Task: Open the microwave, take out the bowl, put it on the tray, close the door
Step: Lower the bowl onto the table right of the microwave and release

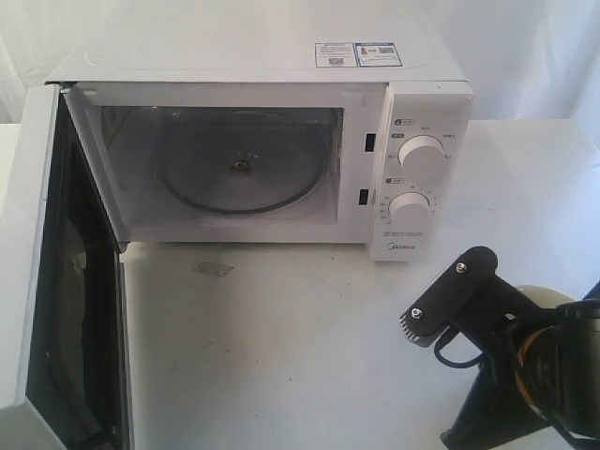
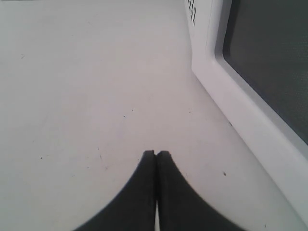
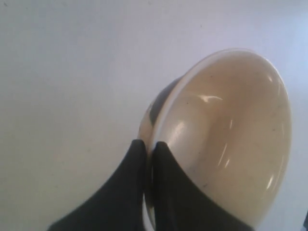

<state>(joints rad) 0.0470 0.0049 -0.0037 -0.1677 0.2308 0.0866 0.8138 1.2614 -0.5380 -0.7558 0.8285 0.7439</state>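
In the exterior view, the microwave (image 1: 281,56) is seen with its door (image 1: 28,234) swung wide open to the left, and nothing is found inside but the bare glass turntable (image 1: 239,169). At the lower right, the right arm (image 1: 487,328) is held above the table (image 1: 281,356), and a pale edge of the bowl (image 1: 548,295) is glimpsed just behind its black bracket, well apart from the microwave. No tray is shown in any view. In the left wrist view, the left gripper (image 2: 155,155) is seen pressed fully together with nothing between its fingers, well above the table and near the dark window of the open door. In the right wrist view, the right gripper (image 3: 150,147) is clamped on the rim of the bowl, one finger inside and one outside, and the bowl is tilted on its side over the plain table. The step in hand is judged to be the carrying of the bowl to the tray, the taking out being done. For the next move, the tray must be found, the bowl levelled and lowered onto it before the rim is released, and only then can the door be pushed closed.
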